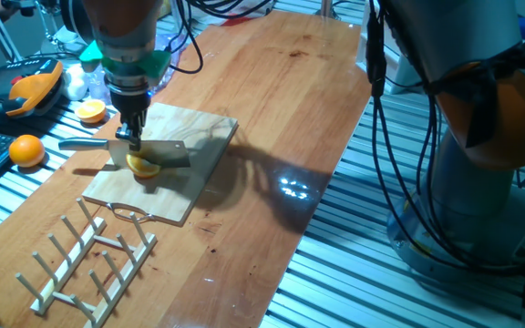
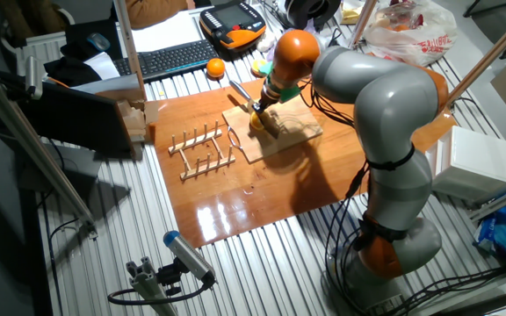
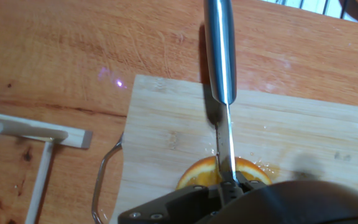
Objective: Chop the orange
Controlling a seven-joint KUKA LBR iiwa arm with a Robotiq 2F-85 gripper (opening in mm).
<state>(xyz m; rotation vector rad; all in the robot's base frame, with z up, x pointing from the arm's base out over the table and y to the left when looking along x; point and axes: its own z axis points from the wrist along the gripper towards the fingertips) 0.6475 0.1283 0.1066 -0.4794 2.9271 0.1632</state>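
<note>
Knife (image 3: 227, 149) edge across orange (image 3: 197, 175)

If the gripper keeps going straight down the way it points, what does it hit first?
The gripper holds a knife whose blade sits on the orange half, so the blade pushes into the orange first, then probably the cutting board beneath it. The cut's depth isn't clear.
</note>
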